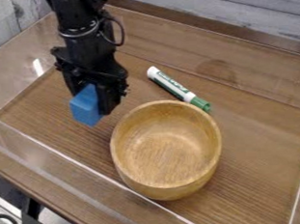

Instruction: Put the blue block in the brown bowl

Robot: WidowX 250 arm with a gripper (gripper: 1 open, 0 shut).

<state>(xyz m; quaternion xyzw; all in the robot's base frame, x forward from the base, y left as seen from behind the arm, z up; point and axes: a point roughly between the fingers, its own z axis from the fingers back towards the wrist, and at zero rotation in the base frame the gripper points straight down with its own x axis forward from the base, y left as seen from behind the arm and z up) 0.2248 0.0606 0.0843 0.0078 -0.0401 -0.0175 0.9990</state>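
The blue block (85, 108) hangs a little above the wooden table, clamped between the black fingers of my gripper (92, 97), which is shut on it. Block and gripper are left of and slightly behind the brown bowl (167, 148), a short gap away from its rim. The bowl is a large round wooden one with thick rim, standing upright with nothing inside. The arm reaches down from the upper left and hides the top of the block.
A white-and-green marker pen (177, 89) lies on the table just behind the bowl, right of the gripper. Clear plastic walls (25, 142) enclose the table surface on the left, front and right sides.
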